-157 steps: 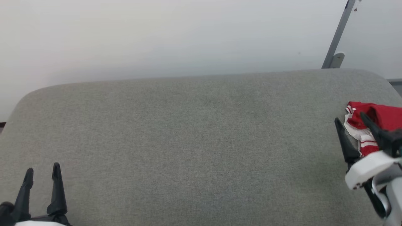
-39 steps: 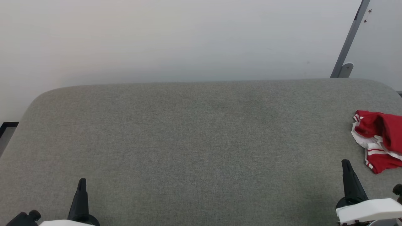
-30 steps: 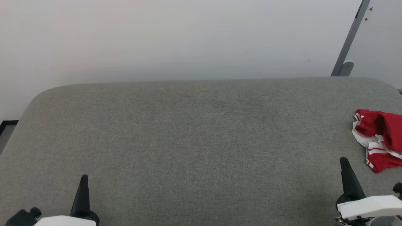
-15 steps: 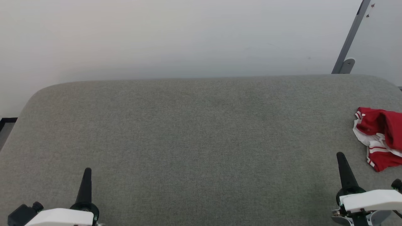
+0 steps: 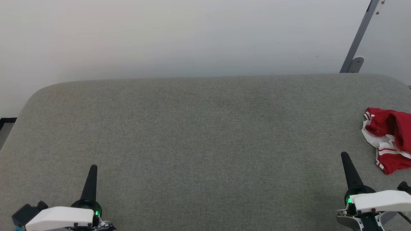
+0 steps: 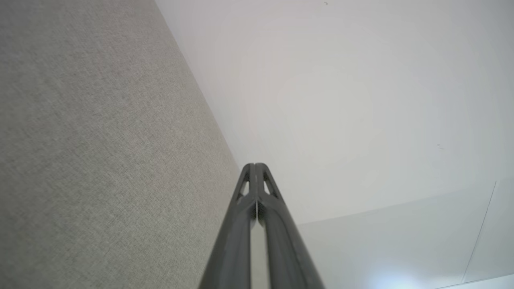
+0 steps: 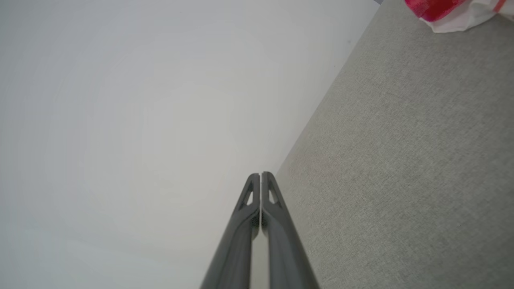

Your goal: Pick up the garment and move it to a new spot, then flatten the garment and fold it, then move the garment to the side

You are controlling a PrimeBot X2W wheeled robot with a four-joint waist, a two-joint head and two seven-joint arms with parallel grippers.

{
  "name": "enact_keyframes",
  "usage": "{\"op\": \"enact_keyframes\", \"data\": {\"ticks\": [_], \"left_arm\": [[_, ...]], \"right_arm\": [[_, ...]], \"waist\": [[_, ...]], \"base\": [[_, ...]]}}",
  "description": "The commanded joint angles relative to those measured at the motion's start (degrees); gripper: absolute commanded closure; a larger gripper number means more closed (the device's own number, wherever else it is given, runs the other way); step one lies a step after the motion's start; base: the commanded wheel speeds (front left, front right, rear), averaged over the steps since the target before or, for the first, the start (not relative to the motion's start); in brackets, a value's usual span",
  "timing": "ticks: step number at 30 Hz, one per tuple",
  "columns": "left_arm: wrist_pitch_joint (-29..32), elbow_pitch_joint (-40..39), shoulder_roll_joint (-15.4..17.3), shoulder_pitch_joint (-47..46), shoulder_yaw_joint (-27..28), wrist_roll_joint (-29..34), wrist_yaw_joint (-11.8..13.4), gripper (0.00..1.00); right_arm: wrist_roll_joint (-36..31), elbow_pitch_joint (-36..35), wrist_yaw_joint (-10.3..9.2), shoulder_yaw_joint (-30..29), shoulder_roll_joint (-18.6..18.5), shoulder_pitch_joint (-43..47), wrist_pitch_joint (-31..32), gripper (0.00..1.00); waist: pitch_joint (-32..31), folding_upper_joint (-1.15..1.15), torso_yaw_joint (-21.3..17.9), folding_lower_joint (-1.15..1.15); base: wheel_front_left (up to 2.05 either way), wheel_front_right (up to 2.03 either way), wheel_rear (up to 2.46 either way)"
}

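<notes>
The red and white shirt (image 5: 390, 138) lies in a crumpled heap at the far right of the soft grey table top (image 5: 205, 128). The right edge of the head view cuts it off, so part of it is hidden. It is bunched up, and any letters or numbers on it cannot be made out. In the right wrist view, a small bit of the shirt (image 7: 441, 8) peeks in at the top right corner, blurry and cut off.

The right claw (image 5: 345, 157) sits at the lower right, near the shirt but not touching it. From the head view it looks like one dark spike. The right wrist view shows why: its two fingers (image 7: 260, 176) are pressed tight together, with nothing between them. Its white body is cut off by the bottom edge.

The left claw (image 5: 92, 170) sits at the lower left, well apart from the shirt. Its fingers (image 6: 254, 166) are squeezed together too, and it grips nothing.

Behind the table is a plain pale wall (image 5: 192, 38). A grey pole (image 5: 356, 38) leans at the top right, and its top is cut off.
</notes>
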Motion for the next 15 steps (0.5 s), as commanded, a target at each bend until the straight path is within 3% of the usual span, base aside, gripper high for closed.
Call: {"op": "enact_keyframes", "data": {"ticks": [1,15], "left_arm": [[0.6,-0.2,0.2,-1.7,0.2,-1.4,-0.2,1.0],[2.4,0.7,-0.4,-3.5,0.2,-7.3,-0.2,1.0]], "right_arm": [[1.8,0.0,0.01,-0.2,0.1,-1.4,0.6,1.0],[8.8,0.7,0.0,-0.3,0.6,-2.6,2.4,1.0]], "waist": [[0.1,0.0,0.0,0.0],[0.8,0.0,0.0,0.0]], "base": [[0.0,0.0,0.0],[0.0,0.0,0.0]]}}
